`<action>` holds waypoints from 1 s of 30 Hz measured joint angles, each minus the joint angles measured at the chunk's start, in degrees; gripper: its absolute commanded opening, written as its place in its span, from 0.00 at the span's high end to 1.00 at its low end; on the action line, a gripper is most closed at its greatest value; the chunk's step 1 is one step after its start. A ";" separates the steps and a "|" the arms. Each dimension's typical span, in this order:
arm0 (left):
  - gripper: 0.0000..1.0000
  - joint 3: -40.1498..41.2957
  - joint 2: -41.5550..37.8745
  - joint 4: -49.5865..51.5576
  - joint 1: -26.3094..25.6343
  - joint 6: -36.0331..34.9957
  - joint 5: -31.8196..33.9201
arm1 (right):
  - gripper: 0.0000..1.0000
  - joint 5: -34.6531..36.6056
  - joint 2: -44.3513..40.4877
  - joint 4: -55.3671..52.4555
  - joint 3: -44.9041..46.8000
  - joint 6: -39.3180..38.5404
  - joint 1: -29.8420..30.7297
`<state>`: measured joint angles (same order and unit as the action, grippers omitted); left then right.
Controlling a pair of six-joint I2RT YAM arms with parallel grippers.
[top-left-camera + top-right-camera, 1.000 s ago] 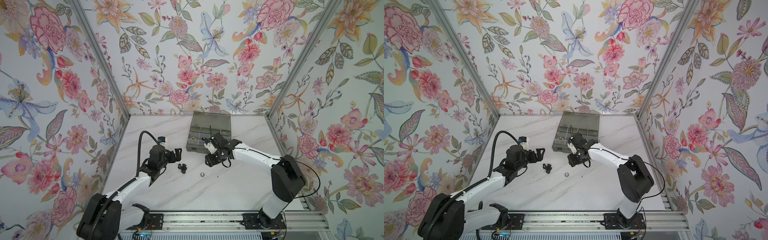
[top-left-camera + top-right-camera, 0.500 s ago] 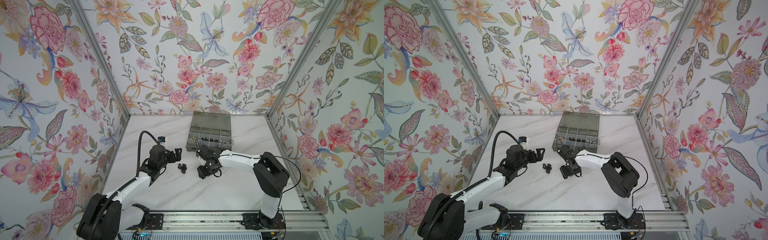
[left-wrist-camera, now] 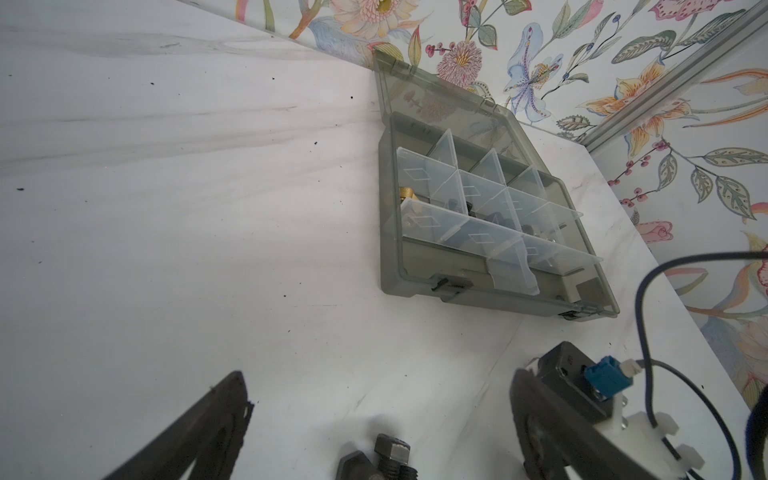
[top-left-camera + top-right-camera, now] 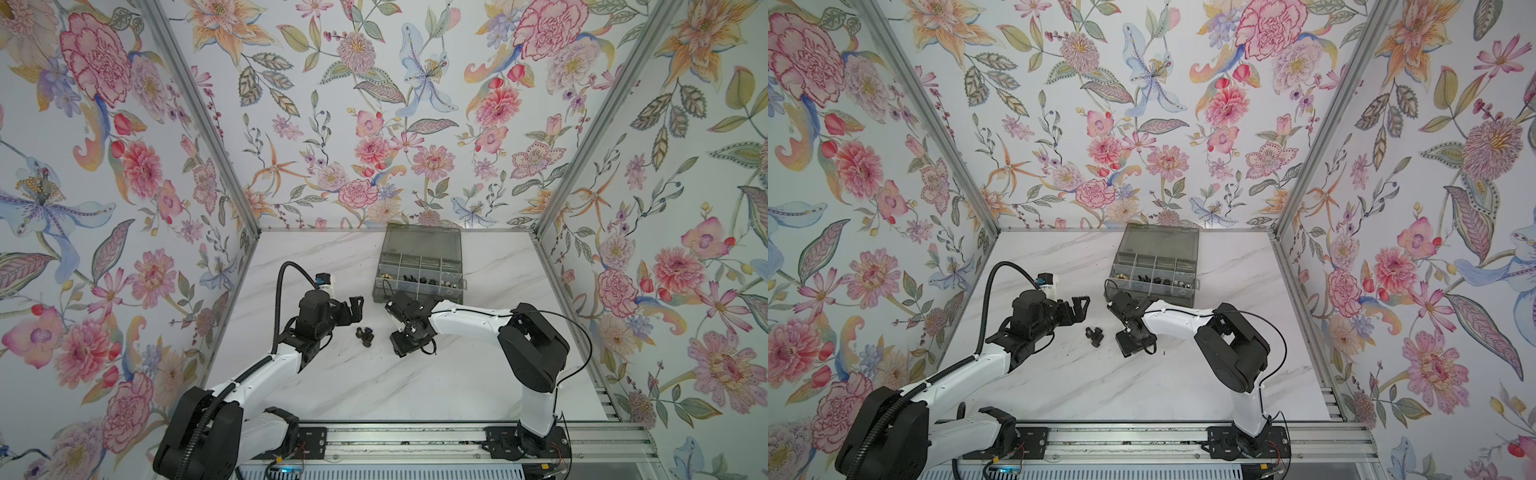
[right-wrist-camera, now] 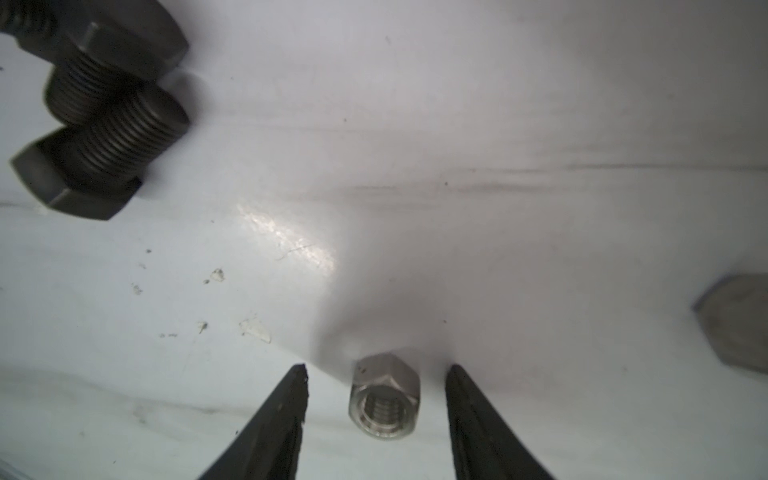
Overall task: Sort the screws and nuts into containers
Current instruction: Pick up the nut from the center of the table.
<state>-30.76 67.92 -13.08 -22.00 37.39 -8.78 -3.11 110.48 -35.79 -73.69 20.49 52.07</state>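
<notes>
Straddles nut (image 5: 384, 399), right of bolts (image 4: 364, 334), nearer than box (image 4: 424, 243), with right gripper (image 5: 377, 370) spread, touching neither side. Best: close evenly on opposite flats, lift straight. Holds left gripper (image 4: 352, 309) wide, empty, beside bolts.

nut: silver nut (image 5: 384, 399) sits between right end effector (image 5: 377, 372) tips, a gap either side | near: black bolts (image 5: 104, 120) clustered close, clear of nut | far: organiser box (image 4: 419, 270) stands at bench (image 4: 374, 386) back edge | front: bench surface unobstructed | left end effector (image 4: 353, 309) beside bolts, jaws spread
</notes>
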 measured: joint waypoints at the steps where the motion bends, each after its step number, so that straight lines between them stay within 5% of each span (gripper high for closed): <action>1: 0.01 0.04 -0.13 0.00 0.04 0.00 0.00 | 0.50 0.48 0.15 -0.11 -0.22 0.00 0.13; 13: 0.01 0.22 -0.63 -0.04 0.13 0.00 0.00 | 0.59 2.56 0.28 -1.07 -0.24 0.17 0.92; 23: 0.01 0.74 -1.33 0.00 0.15 0.00 0.02 | 0.82 3.23 0.33 -1.53 -0.24 0.39 1.20; 30: 0.01 0.76 -1.62 -0.02 0.15 0.00 0.02 | 0.87 3.65 -1.53 -2.21 -0.11 -0.57 -1.03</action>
<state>-30.00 66.30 -13.10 -21.85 37.39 -8.75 0.54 108.95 -38.00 -73.80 19.92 51.05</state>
